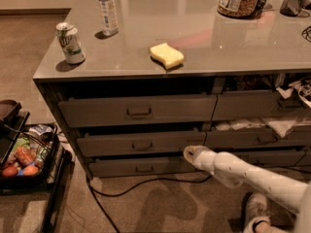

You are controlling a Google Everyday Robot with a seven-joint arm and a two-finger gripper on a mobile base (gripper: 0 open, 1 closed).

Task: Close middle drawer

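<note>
The gripper (191, 153) touches the closed middle drawer (112, 143) at its 4 o'clock corner; jaw spread: cannot tell.

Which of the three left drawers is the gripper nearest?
The middle drawer, between the top drawer and bottom drawer; the gripper is at its front's right end.

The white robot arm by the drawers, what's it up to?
The robot has shut the middle drawer. Its gripper sits at the right end of that drawer's front. The drawer is in line with its neighbours, so it's closed. A can, bottle and sponge sit on the counter.
</note>
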